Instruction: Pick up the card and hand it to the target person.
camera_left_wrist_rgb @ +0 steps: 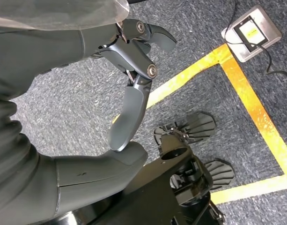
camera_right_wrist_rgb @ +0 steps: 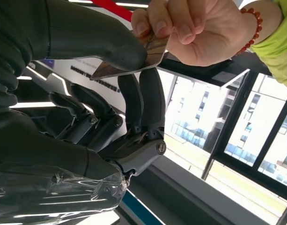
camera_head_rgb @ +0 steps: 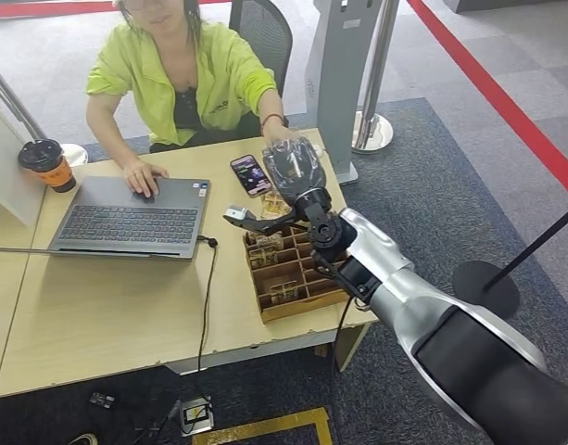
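Two grips meet on the card (camera_right_wrist_rgb: 135,58): the robot's right hand (camera_right_wrist_rgb: 110,89) pinches it between its thumb and dark fingers, and the person's hand (camera_right_wrist_rgb: 191,30) has closed its fingertips on the far edge. In the head view the right hand (camera_head_rgb: 295,171) is raised over the far side of the counter (camera_head_rgb: 127,306), at the person's outstretched arm, beyond the wooden tray (camera_head_rgb: 295,301) of compartments. Picking up looks done and the handover is well advanced; what is left, I judge, is for the robot to let go. Hanging over the carpet, the left hand (camera_left_wrist_rgb: 110,108) holds nothing, its fingers curled loosely toward the thumb.
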